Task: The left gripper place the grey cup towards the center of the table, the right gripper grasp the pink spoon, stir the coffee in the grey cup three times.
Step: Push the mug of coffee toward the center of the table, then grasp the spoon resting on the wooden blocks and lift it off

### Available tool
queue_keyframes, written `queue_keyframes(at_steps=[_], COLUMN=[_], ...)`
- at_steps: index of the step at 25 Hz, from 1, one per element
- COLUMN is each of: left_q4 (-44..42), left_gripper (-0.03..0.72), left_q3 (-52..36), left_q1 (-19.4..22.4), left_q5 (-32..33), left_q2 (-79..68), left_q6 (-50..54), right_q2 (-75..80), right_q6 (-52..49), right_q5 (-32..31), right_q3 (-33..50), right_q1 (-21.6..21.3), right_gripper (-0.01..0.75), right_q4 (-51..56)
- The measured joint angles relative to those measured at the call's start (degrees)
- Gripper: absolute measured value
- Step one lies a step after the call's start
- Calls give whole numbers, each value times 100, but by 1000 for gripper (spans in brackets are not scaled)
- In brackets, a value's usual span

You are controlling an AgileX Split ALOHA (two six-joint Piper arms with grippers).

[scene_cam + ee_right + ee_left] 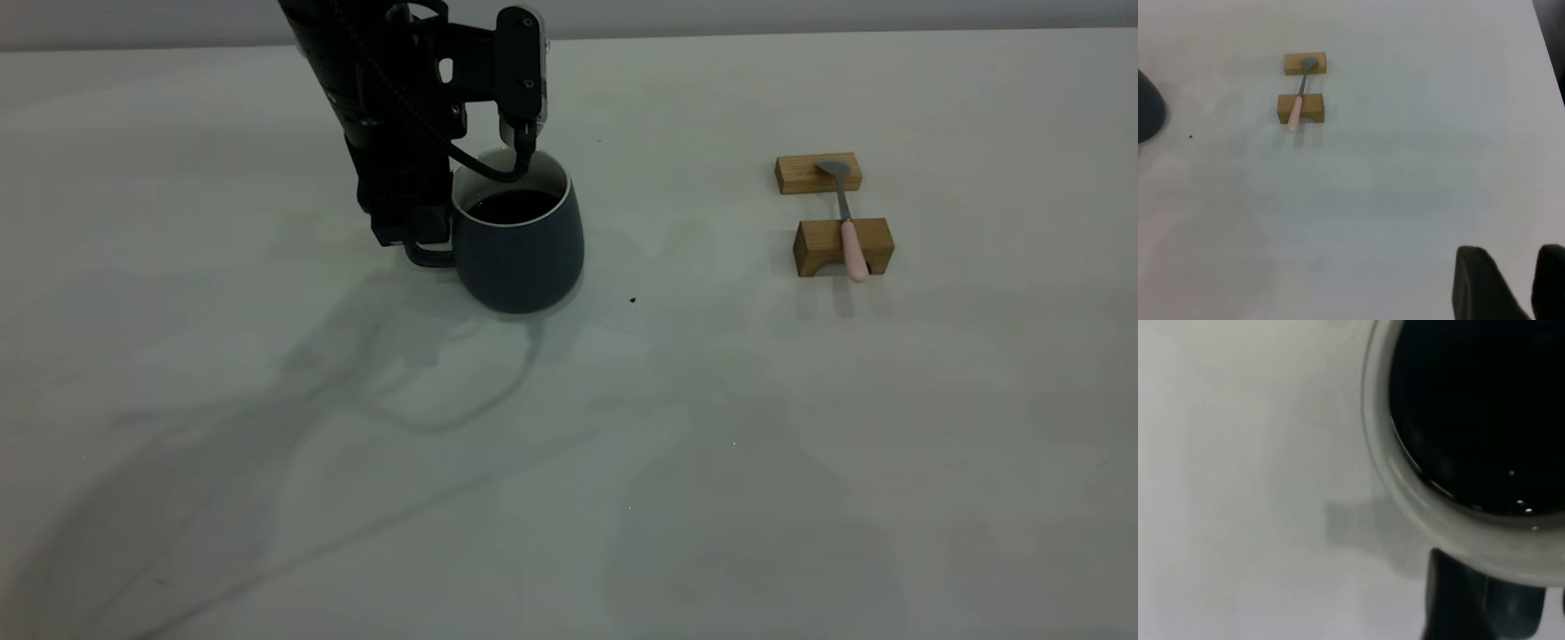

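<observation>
**Jaws opening at the cup's handle, spoon waiting on its blocks**

The left gripper (425,244) comes straight down beside the grey cup (520,240), its jaws opening at the loop handle at the cup's left side. I take that position to be chosen so the mouth of the cup stays free from above and the coffee (514,206) stays level. The cup's base appears to sit on the worktop (622,462); a looped black cable from the arm hangs over the cup's rim. The coffee is dark and still, near the rim.

Well to the right of the cup, the pink spoon (845,218) lies bridged across two wooden blocks (843,246), bowl on the far block, pink handle overhanging the near one. That raised rest probably leaves room under the handle for a pinch.

The right gripper (1511,283) hangs high, far from the cup on the spoon side, jaws slightly parted and empty. Nothing lies between spoon and cup except a small dark speck (632,300).
</observation>
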State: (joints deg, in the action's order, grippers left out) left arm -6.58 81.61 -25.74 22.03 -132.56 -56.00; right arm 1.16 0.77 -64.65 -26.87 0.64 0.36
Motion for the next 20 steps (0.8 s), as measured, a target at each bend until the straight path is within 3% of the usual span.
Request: queue_keyframes(at_steps=[4,7,10,18,20], left_q4=[14,14,14,14,8], left_gripper=[646,670,645,465,425], left_q3=[0,0,0,0,-6], left_q1=[0,-14,-41,-57,-57], left_q5=[447,967,1731,4255,4488], left_q2=[288,927,1751,3697,4091], left_q6=[301,1018,1909,4050,4495], right_q2=[0,0,0,0,0], right_q6=[0,0,0,0,0], right_q5=[0,0,0,0,0], right_q3=[0,0,0,0,0], right_q1=[0,0,0,0,0], right_gripper=[237,237,237,237,237], right_q4=[0,0,0,0,0])
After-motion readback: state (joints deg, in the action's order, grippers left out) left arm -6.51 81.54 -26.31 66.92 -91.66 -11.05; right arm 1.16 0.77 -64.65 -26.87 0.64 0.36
